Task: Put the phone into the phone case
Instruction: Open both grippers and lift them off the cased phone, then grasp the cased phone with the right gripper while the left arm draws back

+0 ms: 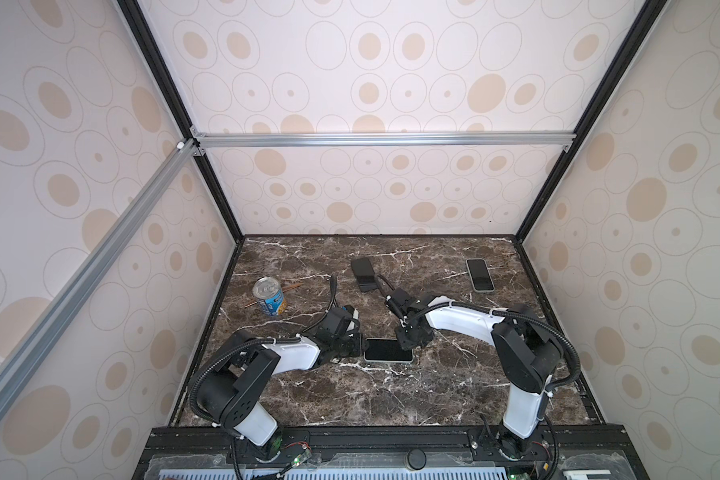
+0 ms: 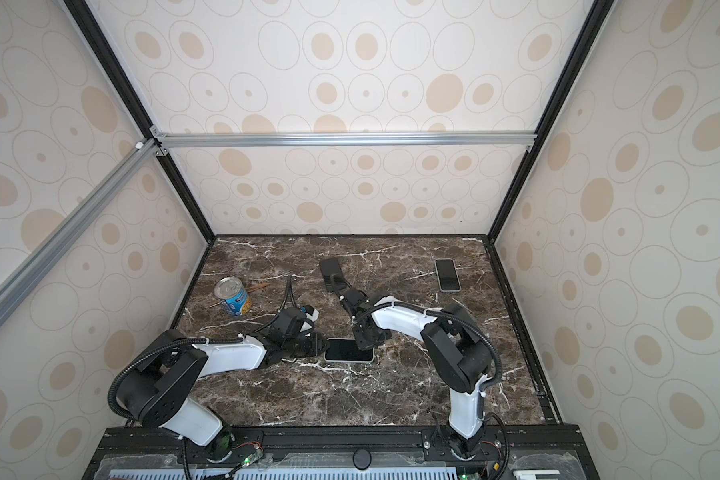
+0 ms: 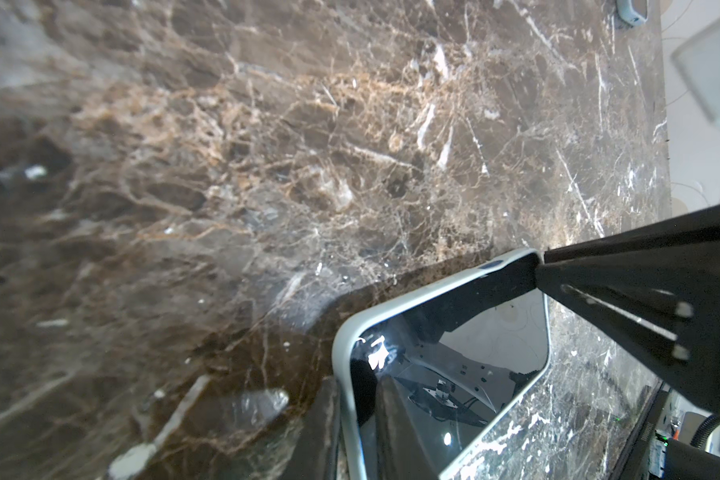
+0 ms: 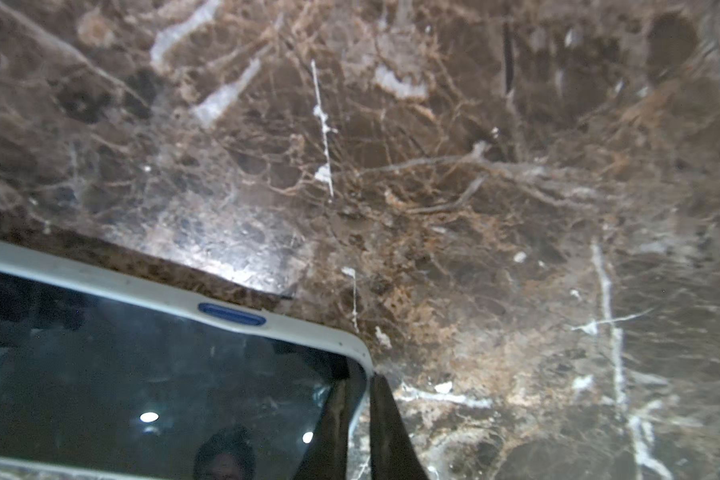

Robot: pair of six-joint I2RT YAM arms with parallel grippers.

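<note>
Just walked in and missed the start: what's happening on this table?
Both arms are at one phone lying screen up mid-table. It looks seated in a pale phone case. The left hand pinches the case's rim at one short end. The right hand pinches the rim at a corner of the other end. A second phone and a tin can sit untouched farther back.

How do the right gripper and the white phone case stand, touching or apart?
Touching: the left wrist view shows the right gripper tip meeting the phone case corner, no gap.
</note>
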